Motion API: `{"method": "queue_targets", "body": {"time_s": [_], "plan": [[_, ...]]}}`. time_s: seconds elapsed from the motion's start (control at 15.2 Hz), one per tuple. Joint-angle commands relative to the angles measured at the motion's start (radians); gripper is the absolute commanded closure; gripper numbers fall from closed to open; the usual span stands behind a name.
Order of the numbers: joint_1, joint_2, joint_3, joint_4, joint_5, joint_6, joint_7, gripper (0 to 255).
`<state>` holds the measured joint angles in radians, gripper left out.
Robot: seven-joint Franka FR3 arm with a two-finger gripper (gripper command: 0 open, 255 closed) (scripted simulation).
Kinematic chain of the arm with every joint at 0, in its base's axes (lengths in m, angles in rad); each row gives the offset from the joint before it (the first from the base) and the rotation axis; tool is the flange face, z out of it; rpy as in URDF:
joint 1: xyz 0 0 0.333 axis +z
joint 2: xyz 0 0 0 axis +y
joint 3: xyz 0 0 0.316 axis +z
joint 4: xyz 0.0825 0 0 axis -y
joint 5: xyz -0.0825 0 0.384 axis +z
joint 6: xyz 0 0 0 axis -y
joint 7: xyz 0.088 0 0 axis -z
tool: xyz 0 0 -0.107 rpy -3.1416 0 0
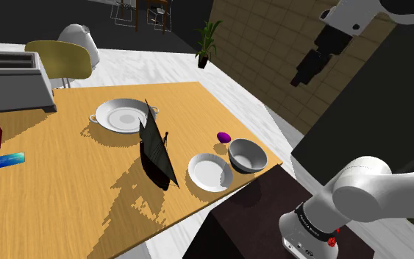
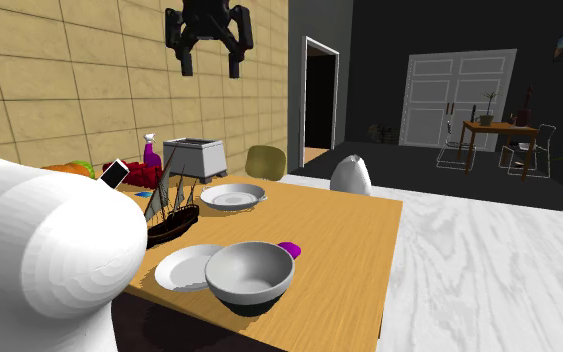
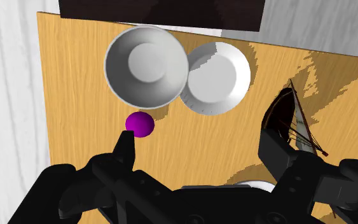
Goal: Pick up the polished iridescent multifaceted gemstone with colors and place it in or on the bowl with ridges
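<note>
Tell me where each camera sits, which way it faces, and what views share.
Shoulder view: beside the stand, looking down across the wooden table; white arm at lower right.
Second exterior view: close behind the arm, facing across the table; open fingers hang overhead.
Wrist view: on the hand, looking down; purple gemstone by one finger.
Shared: all show the gemstone beside the grey bowl.

Purple gem (image 2: 289, 247) half hidden behind the bowl (image 2: 250, 272) in the second exterior view, toaster (image 1: 10, 84) cut by the shoulder view's left edge
</note>
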<state>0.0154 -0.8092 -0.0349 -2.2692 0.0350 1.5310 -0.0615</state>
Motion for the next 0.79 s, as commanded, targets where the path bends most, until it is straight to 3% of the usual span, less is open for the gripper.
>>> {"method": "queue_targets", "body": {"time_s": [0.0, 0.73], "plan": [[0.000, 0.000, 0.000, 0.000, 0.000, 0.000, 0.000, 0], [-0.037, 0.272, 0.019, -0.115, 0.007, 0.297, 0.100, 0]]}}
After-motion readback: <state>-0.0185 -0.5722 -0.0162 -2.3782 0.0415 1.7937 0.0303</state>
